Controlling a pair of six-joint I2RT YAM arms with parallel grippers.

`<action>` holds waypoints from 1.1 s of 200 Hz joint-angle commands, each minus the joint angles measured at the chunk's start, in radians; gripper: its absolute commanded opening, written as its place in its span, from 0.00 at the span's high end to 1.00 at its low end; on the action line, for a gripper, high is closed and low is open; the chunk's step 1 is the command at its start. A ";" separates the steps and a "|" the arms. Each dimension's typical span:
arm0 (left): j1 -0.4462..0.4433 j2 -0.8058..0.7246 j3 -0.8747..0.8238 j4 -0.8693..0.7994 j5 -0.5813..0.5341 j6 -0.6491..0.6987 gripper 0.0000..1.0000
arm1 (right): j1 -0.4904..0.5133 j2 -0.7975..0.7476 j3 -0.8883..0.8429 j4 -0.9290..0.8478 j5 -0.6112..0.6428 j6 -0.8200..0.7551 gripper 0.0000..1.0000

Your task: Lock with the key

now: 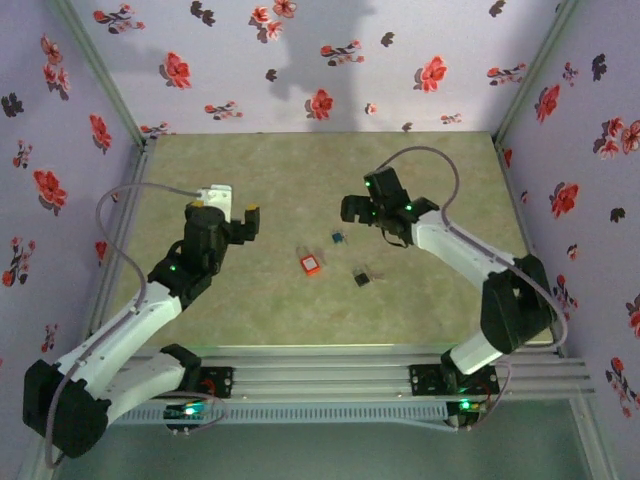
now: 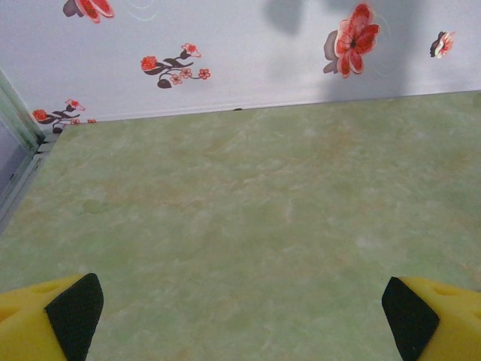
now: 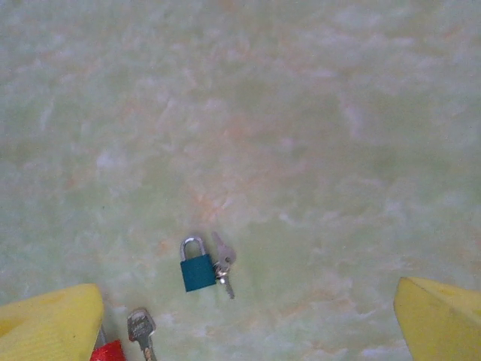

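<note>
The lock [image 1: 310,263], small and red-orange with a pale label, lies flat mid-table between the two arms. In the right wrist view a corner of the lock [image 3: 110,351] shows at the bottom edge beside my left finger. A silver key [image 3: 141,329] lies right next to it, and whether it sits in the keyhole is cut off. My right gripper [image 1: 360,205] hovers behind and to the right of the lock. That right gripper [image 3: 244,331] is open with nothing between its yellow fingers [image 3: 52,325]. My left gripper [image 1: 226,206] hangs to the lock's left. This left gripper [image 2: 240,316] is also open, over bare table.
A blue padlock [image 3: 198,267] with a small bunch of keys [image 3: 225,263] lies on the table ahead of the right gripper; the same blue padlock [image 1: 339,237] is just behind the red one. A dark padlock [image 1: 361,277] lies to its right. Flowered walls [image 1: 320,60] enclose the table.
</note>
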 commanded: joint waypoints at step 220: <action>-0.010 0.027 -0.028 0.046 -0.046 -0.056 0.00 | 0.038 -0.631 -0.551 0.547 0.602 -0.420 0.01</action>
